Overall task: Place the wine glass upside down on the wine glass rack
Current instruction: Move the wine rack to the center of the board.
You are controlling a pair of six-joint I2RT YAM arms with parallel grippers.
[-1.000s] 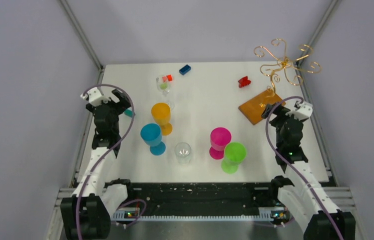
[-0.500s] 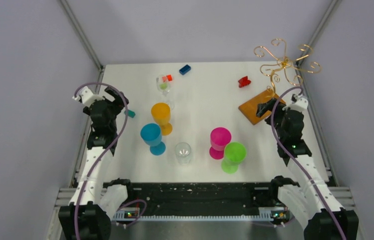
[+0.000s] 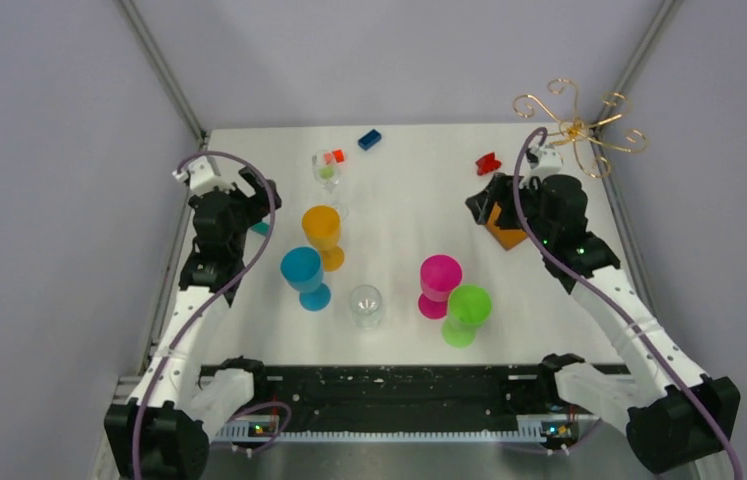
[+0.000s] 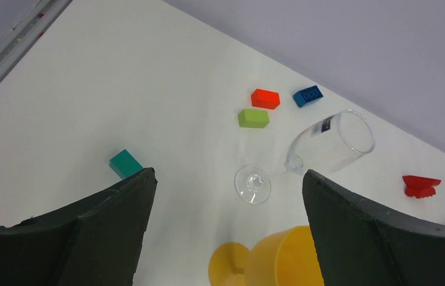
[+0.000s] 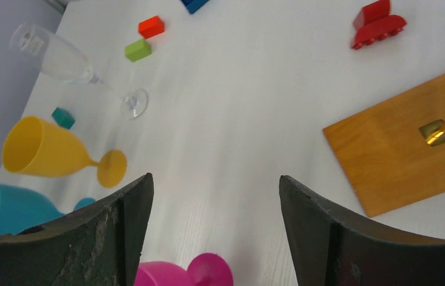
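Note:
A clear wine glass (image 3: 328, 176) stands at the back of the table; in the left wrist view the glass (image 4: 329, 143) rises just beyond the yellow goblet (image 4: 285, 256). The wine glass rack (image 3: 576, 126), gold wire with curled arms, stands at the back right on an orange wooden base (image 5: 410, 149) that my right arm partly covers from above. My left gripper (image 3: 259, 195) is open and empty, left of the yellow goblet (image 3: 321, 232). Open and empty too, my right gripper (image 3: 482, 196) hovers beside the base's left edge, facing the table's middle.
Blue (image 3: 302, 272), pink (image 3: 439, 278) and green (image 3: 468, 308) goblets and a short clear glass (image 3: 365, 305) stand mid-table. Small blocks lie about: teal (image 4: 125, 163), green (image 4: 253, 118), orange-red (image 4: 265, 98), blue (image 3: 369, 138), and a red piece (image 5: 377, 24). Walls close in on both sides.
My right arm has swung forward and left, over the rack's base, which it now partly covers. The left gripper has shifted a little right, towards the glasses.

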